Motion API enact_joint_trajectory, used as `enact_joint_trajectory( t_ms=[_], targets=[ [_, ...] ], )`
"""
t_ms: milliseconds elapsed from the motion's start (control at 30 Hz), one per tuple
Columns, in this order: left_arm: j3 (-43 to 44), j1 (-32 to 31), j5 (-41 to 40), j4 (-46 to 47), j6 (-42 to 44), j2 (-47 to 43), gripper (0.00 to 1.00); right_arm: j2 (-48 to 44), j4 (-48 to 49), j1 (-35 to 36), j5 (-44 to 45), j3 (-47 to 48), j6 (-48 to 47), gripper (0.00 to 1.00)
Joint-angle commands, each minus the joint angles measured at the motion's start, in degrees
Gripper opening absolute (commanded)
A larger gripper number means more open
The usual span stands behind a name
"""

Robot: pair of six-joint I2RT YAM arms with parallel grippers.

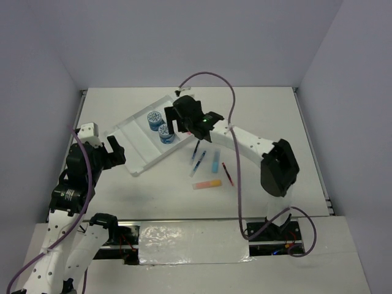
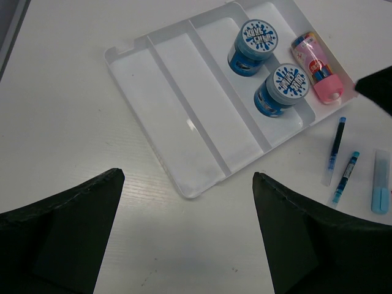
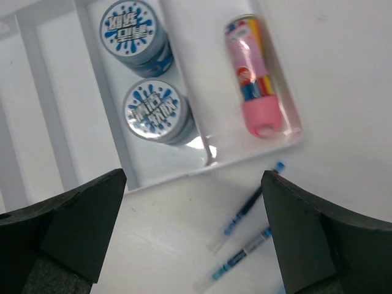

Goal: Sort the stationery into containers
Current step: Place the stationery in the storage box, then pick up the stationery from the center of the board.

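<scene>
Pens (image 3: 245, 209) beside the tray (image 3: 55, 92) are judged light, slippery, best pinched mid-barrel; left gripper (image 2: 187, 176) and right gripper (image 3: 193, 174) are released.

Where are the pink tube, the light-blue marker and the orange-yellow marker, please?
pink tube (image 3: 253, 79), right wrist view, on its printed body.
light-blue marker (image 1: 215, 162), top external view, on the middle of its barrel.
orange-yellow marker (image 1: 207, 184), top external view, on the middle of its barrel.
</scene>
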Motion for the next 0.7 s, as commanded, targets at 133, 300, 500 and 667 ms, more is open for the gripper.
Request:
enact_joint_trajectory(
  t_ms=[133,300,500,667],
  targets=[
    [0.1,0.1,0.0,1.7,0.4,0.5,0.99,-7.9,-14.9,-0.4,17.7,-9.3,18.9,0.99],
    [0.0,0.0,0.1,1.9,0.4,-0.1,0.99,-8.0,-16.0,-1.1,19.3,-17.8,25.3,0.82],
    [-0.1,-0.5,0.0,1.8,0.3,0.1,0.99,-7.7,-13.1,-3.0,17.2,-23.6,28.9,0.78],
    [-0.1,-1.2,0.2,1.9,0.4,0.0,0.99,-8.7,-8.5,-4.4,13.9,-27.1,28.1,0.73]
  ],
)
